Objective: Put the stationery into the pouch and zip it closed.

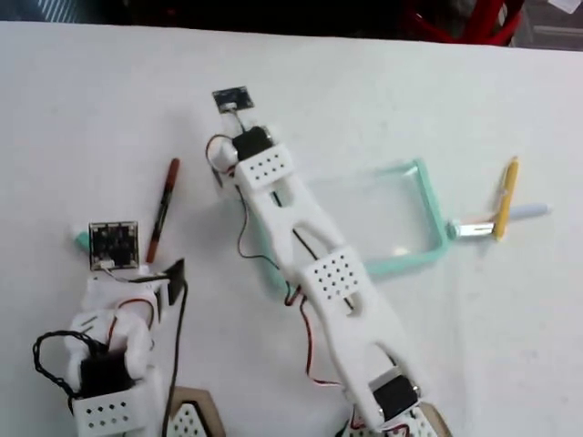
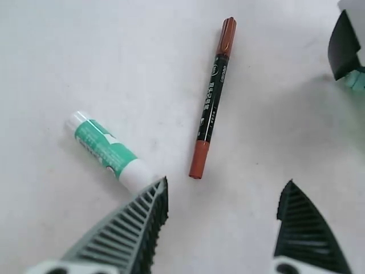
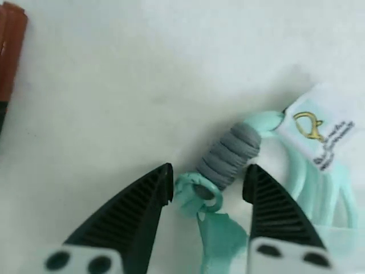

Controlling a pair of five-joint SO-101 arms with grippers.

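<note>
Two grippers and four loose items, listed from the near edge of the white tabletop (image 1: 383, 82) outward.

Item 1, left gripper (image 2: 225, 182): by the near left corner of the tabletop. Its jaws are spread wide with nothing between them, above bare surface.

Item 2, white glue stick with a green label (image 2: 105, 151): lying flat just beyond the left gripper. One end is close to a fingertip (image 2: 149, 212) but not touching it. Outside the pouch.

Item 3, black marker pen with brown-red cap and tail (image 2: 211, 100): lying flat beside the glue stick and apart from it, nearer the tabletop's middle. It runs roughly from near edge to far edge. Outside the pouch.

Item 4, clear plastic pouch with mint-green trim (image 1: 431, 205): flat at the middle of the tabletop, long side running left to right. The right arm lies across its left part.

Item 5, yellow pen (image 1: 506, 196): just past the pouch's right end, toward the tabletop's right edge. Outside the pouch.

Item 6, right gripper (image 3: 209, 169): at the pouch's left end, jaws parted and gripping nothing. The fingers stand either side of the grey ribbed zip pull (image 3: 231, 153) and a small mint ring (image 3: 199, 193). A white tag (image 3: 319, 131) lies beside the pull's cord.
</note>
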